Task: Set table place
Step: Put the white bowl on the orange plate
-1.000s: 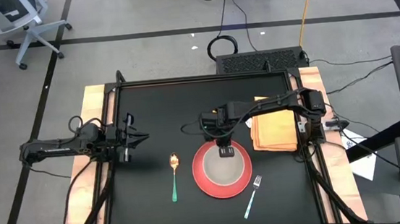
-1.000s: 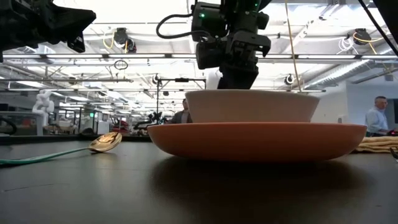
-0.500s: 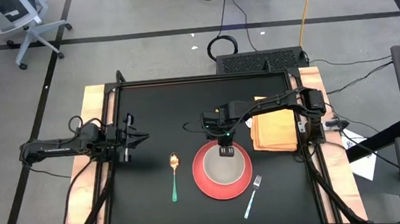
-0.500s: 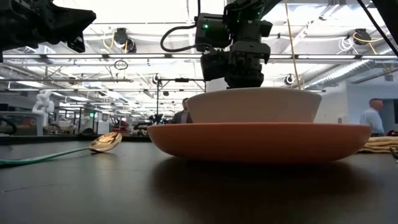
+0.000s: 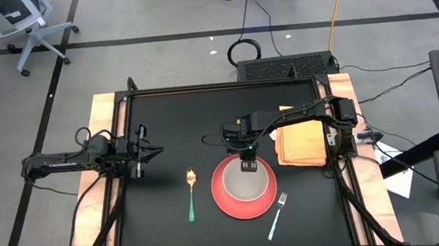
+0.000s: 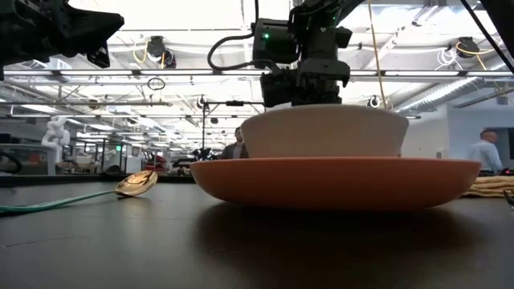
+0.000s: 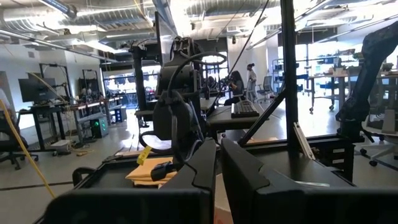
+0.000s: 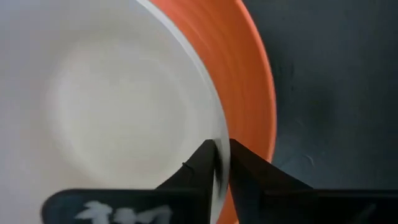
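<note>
A white bowl (image 5: 249, 184) stands in a red plate (image 5: 225, 204) on the black table (image 5: 171, 119), right of centre. My right gripper (image 5: 249, 166) points steeply down at the bowl's far rim and is shut on it. A spoon (image 5: 191, 191) with a gold bowl and green handle lies left of the plate. A fork (image 5: 278, 213) with a pale handle lies at the plate's near right. My left gripper (image 5: 157, 151) waits shut above the table's left side, holding nothing. My right gripper has the bowl's far rim (image 8: 219, 163) between its two fingers, one finger inside the bowl and one outside. The fingers come from above, slanting down from the far side. The bowl (image 6: 321, 132) sits upright with its base in the plate (image 6: 329, 181).
A folded orange napkin (image 5: 301, 144) lies at the table's right edge, behind the plate. Light wooden strips run along the left and right sides. Bare black tabletop lies between the spoon and my left gripper and along the far edge.
My right gripper has sunk a little at the bowl's far rim and rolled slightly. In the low view the bowl's top edge, flat before, now shows arched and a little higher. The plate, spoon and fork have kept still.
</note>
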